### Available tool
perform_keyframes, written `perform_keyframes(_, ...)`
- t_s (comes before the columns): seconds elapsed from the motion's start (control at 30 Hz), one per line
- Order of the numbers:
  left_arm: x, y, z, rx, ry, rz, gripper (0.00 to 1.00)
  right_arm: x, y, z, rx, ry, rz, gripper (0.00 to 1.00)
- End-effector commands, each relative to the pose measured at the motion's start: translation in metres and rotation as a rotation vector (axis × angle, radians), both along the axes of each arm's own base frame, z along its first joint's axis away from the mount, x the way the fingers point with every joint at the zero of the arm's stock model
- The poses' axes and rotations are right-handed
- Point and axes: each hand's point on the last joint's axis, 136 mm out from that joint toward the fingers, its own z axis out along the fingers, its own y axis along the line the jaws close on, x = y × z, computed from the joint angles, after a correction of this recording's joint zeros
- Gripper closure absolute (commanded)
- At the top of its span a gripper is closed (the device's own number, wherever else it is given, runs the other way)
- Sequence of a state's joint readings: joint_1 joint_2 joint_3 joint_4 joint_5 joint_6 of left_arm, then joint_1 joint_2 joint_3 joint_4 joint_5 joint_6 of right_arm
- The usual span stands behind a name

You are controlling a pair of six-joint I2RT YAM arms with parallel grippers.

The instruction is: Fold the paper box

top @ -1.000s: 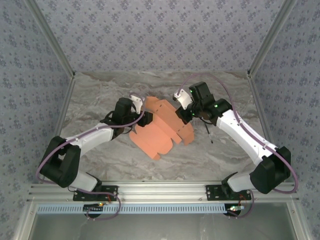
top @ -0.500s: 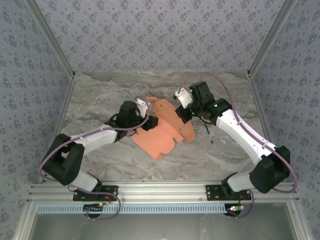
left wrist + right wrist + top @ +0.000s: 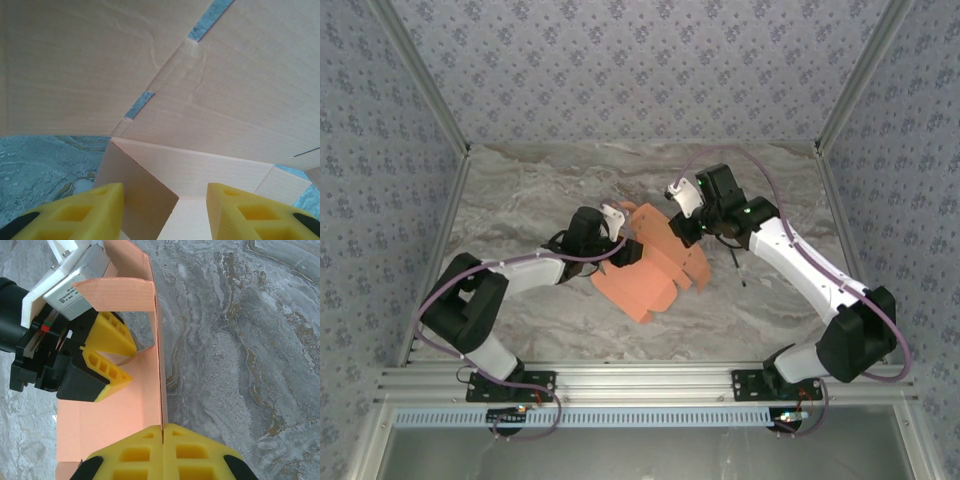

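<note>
Overhead, the paper box (image 3: pixel 655 272) lies partly folded mid-worktop (image 3: pixel 520 190), between the left hand (image 3: pixel 625 238) and right hand (image 3: pixel 684 222). At the left wrist, yellow fingers (image 3: pixel 95 210) stand apart, a card flap upright between them, ungripped. At the right wrist, the fingers (image 3: pixel 135 450) pinch closed on a raised wall's edge.

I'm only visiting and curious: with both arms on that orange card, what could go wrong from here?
The right gripper pinches one thin upright wall of the paper box; a tug might crease or tear it. The left gripper sits open among the flaps, so pushing in could bend a flap the wrong way.
</note>
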State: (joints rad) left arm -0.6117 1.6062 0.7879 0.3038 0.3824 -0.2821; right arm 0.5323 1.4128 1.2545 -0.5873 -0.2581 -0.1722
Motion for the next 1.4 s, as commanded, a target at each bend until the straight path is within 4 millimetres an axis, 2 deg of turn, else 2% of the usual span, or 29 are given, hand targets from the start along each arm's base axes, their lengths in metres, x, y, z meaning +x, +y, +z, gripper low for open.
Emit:
perform_keyframes(0.0, -0.003, -0.011, 0.027, -0.054, -0.051, -0.045, 0.52, 0.005, -0.001, 0.000, -0.005, -0.019, -0.006, 1.00)
perform_keyframes(0.3, -0.006, 0.018, 0.048, -0.046, -0.090, 0.023, 0.47, 0.014, -0.023, -0.012, -0.194, -0.077, -0.062, 1.00)
perform_keyframes(0.6, 0.001, 0.067, 0.057, -0.052, -0.076, 0.186, 0.44, 0.023, -0.018, -0.025, -0.392, -0.184, -0.047, 1.00)
perform_keyframes(0.83, 0.019, 0.120, 0.044, -0.044, 0.005, 0.425, 0.42, 0.038, -0.002, -0.036, -0.595, -0.352, -0.021, 1.00)
perform_keyframes(1.0, 0.033, 0.153, 0.028, -0.066, 0.067, 0.559, 0.40, 0.038, 0.010, -0.037, -0.674, -0.478, 0.046, 1.00)
perform_keyframes(1.03, 0.035, 0.157, 0.026, -0.063, 0.078, 0.575, 0.40, 0.036, 0.011, -0.042, -0.690, -0.494, 0.068, 1.00)
perform_keyframes(1.13, 0.045, 0.164, 0.017, -0.036, 0.109, 0.599, 0.40, 0.033, 0.018, -0.046, -0.711, -0.579, 0.137, 1.00)
perform_keyframes(1.37, 0.075, 0.158, 0.001, 0.025, 0.160, 0.588, 0.42, 0.036, 0.021, -0.054, -0.756, -0.703, 0.220, 1.00)
